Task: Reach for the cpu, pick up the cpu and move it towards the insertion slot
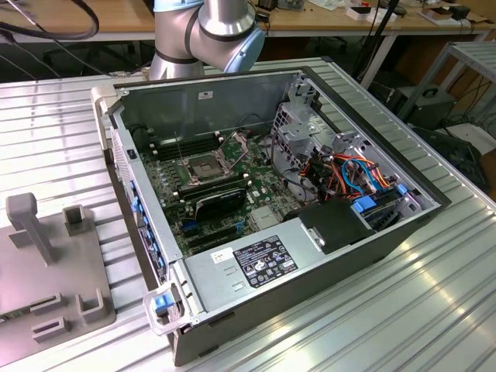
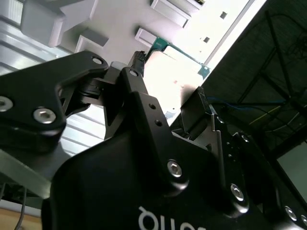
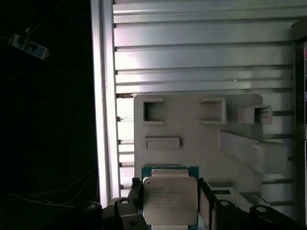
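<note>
Gripper (image 3: pixel 170 184) clamped on the cpu (image 3: pixel 169 201) by two opposite edges. It is held low centre in the first wrist view, above the grey tray (image 3: pixel 201 139). Insertion slot (image 1: pixel 203 165) lies left of centre in the exterior view, inside the open case (image 1: pixel 232 93).

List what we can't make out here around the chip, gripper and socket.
- First wrist view: print on the chip is too small to read.
- Second wrist view: chip top is washed out by glare and partly behind the gripper body.
- Exterior view: socket contacts are too small to see, and the grey tray is cut off at the exterior view's left.
</note>
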